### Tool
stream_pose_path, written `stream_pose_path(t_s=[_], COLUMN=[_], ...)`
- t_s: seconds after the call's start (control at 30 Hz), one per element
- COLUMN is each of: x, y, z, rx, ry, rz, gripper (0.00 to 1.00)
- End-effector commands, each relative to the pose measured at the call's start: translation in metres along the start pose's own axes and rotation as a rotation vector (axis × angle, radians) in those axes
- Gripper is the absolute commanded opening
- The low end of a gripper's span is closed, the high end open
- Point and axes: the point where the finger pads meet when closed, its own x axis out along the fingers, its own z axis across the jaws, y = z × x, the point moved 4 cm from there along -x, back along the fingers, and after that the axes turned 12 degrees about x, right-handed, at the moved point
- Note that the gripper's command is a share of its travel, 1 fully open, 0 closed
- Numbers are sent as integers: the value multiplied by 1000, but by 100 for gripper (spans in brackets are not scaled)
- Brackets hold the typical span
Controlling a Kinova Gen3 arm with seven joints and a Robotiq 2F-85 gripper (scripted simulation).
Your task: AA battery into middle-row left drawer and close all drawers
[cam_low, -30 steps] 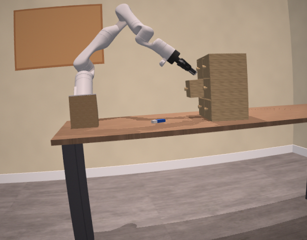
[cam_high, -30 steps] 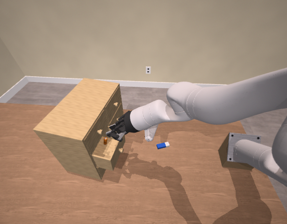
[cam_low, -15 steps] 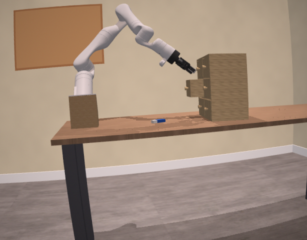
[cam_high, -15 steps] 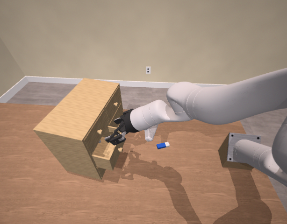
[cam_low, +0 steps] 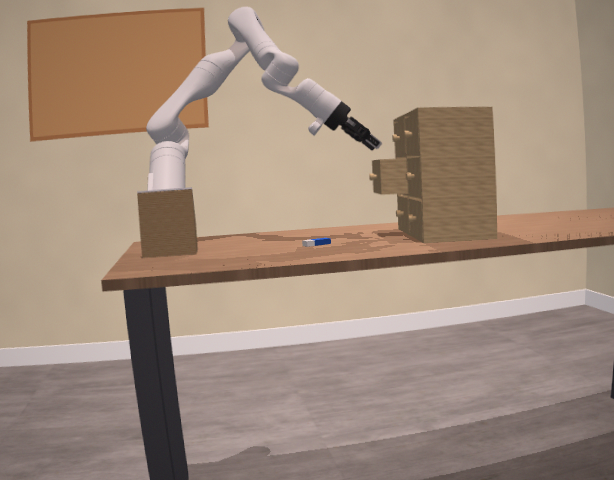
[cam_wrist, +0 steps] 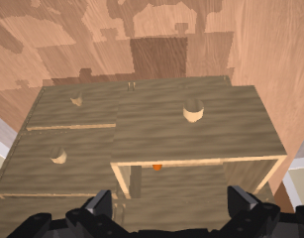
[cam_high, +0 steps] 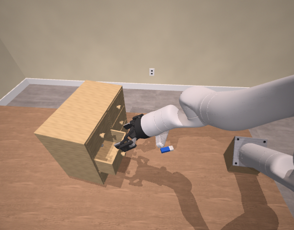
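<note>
Gripper fingers spread wide, empty. AA battery, below them inside open drawer: likely rigid, light, rolls easily; regrasp mid-barrel.

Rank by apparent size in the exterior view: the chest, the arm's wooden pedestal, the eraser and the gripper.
1. Chest
2. Wooden pedestal
3. Gripper
4. Eraser

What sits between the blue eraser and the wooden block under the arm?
Only bare table in the exterior view, between eraser and block.
</note>
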Motion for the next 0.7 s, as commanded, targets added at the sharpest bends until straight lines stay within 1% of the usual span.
stream_pose_path(t_s=[0.0,0.03,0.1,0.47,0.6,0.67], x=[-15,-20,-20,-72,-88,-88], y=[4,7,7,46,58,58], z=[-1,-1,-1,-10,-13,-13], rx=[-4,-4,-4,-5,-5,-5], ry=[-3,-3,-3,-3,-3,-3], rz=[-14,-14,-14,-13,-13,-13], gripper=[100,100,100,100,100,100])
